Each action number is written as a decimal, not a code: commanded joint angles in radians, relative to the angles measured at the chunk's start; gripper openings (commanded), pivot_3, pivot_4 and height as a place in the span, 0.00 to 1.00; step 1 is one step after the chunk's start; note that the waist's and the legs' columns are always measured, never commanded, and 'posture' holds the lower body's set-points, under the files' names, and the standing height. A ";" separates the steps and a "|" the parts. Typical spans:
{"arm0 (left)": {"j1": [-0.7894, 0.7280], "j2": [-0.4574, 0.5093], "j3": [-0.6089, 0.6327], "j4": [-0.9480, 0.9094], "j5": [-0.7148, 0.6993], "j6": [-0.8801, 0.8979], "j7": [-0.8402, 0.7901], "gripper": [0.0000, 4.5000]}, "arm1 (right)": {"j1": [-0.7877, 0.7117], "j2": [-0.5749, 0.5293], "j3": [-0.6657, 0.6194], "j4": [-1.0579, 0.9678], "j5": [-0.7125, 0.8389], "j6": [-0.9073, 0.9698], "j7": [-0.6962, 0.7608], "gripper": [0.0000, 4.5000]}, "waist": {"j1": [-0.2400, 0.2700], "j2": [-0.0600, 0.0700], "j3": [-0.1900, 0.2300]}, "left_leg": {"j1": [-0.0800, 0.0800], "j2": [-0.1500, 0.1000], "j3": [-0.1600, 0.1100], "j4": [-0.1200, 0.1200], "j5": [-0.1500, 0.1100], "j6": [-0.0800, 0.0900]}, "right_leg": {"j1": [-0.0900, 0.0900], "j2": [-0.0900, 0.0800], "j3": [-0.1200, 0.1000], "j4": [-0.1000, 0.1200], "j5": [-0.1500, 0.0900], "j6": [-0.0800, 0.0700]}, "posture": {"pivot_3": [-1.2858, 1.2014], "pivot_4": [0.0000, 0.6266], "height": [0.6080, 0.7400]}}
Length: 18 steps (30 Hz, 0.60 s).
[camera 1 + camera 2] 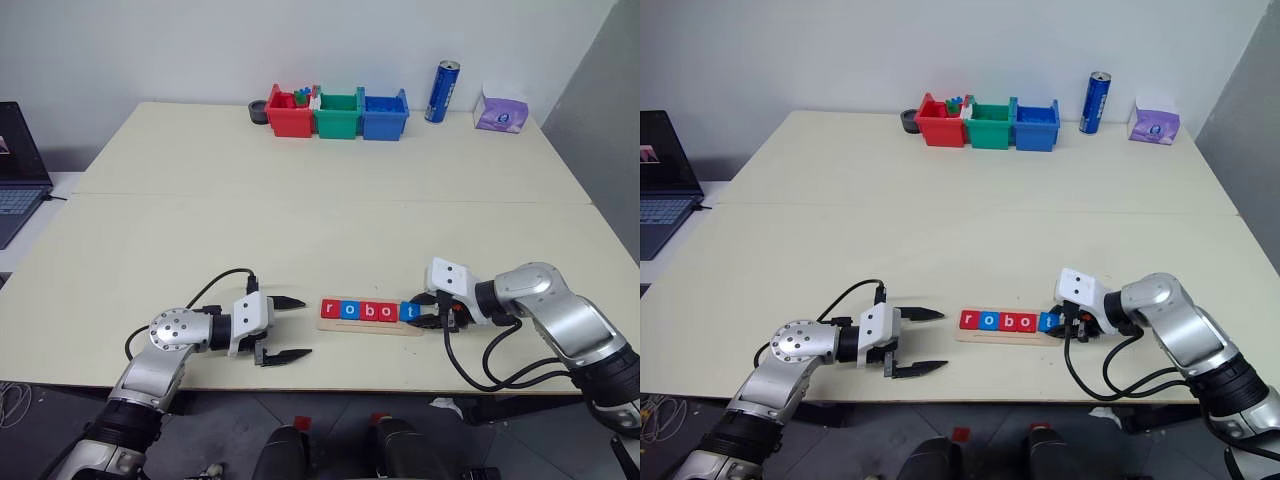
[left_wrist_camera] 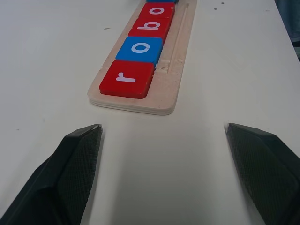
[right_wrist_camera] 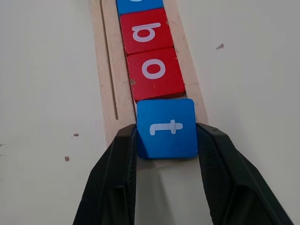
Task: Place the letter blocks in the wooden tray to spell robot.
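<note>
From the head views the tray point(image 1: 371, 322) sits near the front edge of the worktop point(image 1: 330, 220), between the two arms, with the blocks reading r-o-b-o-t. The right hand point(image 1: 428, 311) is at the tray's right end, but up there you can't really see what its fingers are doing. The right wrist view sorts that out: the blue t block point(image 3: 167, 127) is pinched between the two fingers point(image 3: 119, 168), sitting right up against the red o block point(image 3: 156, 72) at the tray's end. The left hand point(image 1: 286, 327) hangs just off the tray's left end, spread wide, holding nothing. Its wrist view gives a close look at the red r block point(image 2: 127, 78).
</note>
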State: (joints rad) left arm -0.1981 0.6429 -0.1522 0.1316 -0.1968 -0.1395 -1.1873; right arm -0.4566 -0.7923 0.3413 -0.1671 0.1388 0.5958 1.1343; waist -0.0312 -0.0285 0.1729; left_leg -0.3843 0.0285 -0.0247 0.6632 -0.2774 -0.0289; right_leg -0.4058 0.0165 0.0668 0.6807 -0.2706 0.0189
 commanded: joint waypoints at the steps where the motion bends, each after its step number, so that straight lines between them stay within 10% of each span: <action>1: 0.006 0.006 0.008 -0.025 0.000 -0.009 0.006 1.00 | -0.033 0.003 0.001 -0.004 0.000 -0.004 0.017 0.32 | 0.000 0.000 0.000 | 0.000 0.000 0.000 0.000 0.000 0.000 | 0.000 0.000 0.000 0.000 0.000 0.000 | 0.52 0.24 1.00; 9: 0.002 0.002 0.006 -0.021 0.001 -0.011 0.007 1.00 | -0.046 0.003 0.013 0.011 -0.008 -0.004 0.030 0.32 | 0.000 0.000 0.000 | 0.000 0.000 0.000 0.000 0.000 0.000 | 0.000 0.000 0.000 0.000 0.000 0.000 | 0.52 0.24 1.00; 18: 0.002 -0.001 0.003 -0.021 0.003 -0.011 0.009 1.00 | -0.057 0.009 -0.002 0.002 0.004 0.007 0.025 0.99 | 0.000 0.000 0.000 | 0.000 0.000 0.000 0.000 0.000 0.000 | 0.000 0.000 0.000 0.000 0.000 -0.001 | 0.52 0.24 1.00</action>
State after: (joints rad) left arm -0.1982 0.6427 -0.1522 0.1314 -0.1965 -0.1395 -1.1867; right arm -0.4872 -0.7826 0.3597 -0.1497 0.1373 0.6014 1.1558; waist -0.0312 -0.0284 0.1729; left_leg -0.3843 0.0285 -0.0248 0.6632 -0.2774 -0.0289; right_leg -0.4059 0.0164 0.0666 0.6807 -0.2702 0.0184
